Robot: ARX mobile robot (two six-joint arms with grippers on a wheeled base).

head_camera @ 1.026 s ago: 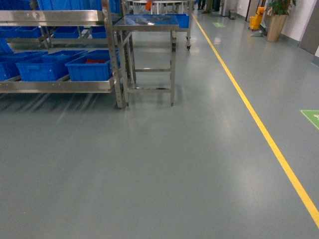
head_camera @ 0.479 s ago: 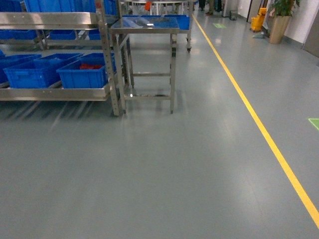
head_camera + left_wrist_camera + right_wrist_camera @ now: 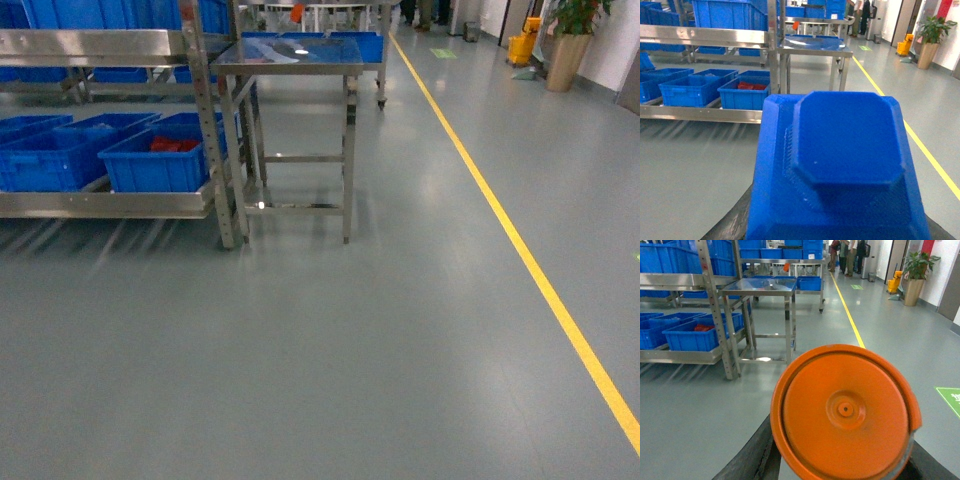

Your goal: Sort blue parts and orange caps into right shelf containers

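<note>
Blue part [image 3: 845, 150] filling left wrist view, orange cap [image 3: 842, 412] filling right, crates [image 3: 155, 160] on shelf [image 3: 110, 205], grippers closed on their loads.

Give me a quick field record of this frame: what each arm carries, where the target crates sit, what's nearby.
left load: blue part, fills the left wrist view
right load: orange cap, fills the right wrist view
grippers: closed on the loads
target: blue crates on the low level of the steel shelf, far left in the head view
crate contents: red items in the rightmost one
beside shelf: steel table
floor: yellow line, right side
</note>
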